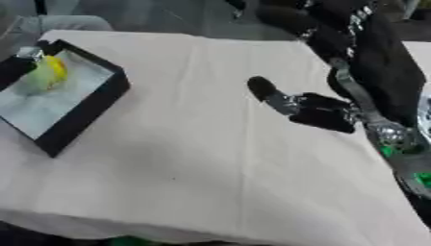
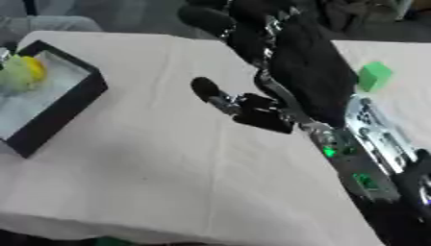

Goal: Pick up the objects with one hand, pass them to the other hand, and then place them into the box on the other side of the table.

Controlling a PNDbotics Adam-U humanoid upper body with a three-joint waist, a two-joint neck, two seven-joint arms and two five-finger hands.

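Both views come from the head, looking steeply down and forward across the cloth-covered desk (image 1: 194,158), close in. The right eye sits slightly to the right: everything shifts left in it, and it shows more of the desk's right side, including a green block (image 2: 373,75). Shared: black box (image 1: 84,113) at left, right robot hand (image 2: 252,108) over the middle.

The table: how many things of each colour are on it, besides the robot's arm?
Black box: 1
Yellow-green round thing in the box: 1
Green block: 1
Total: 3
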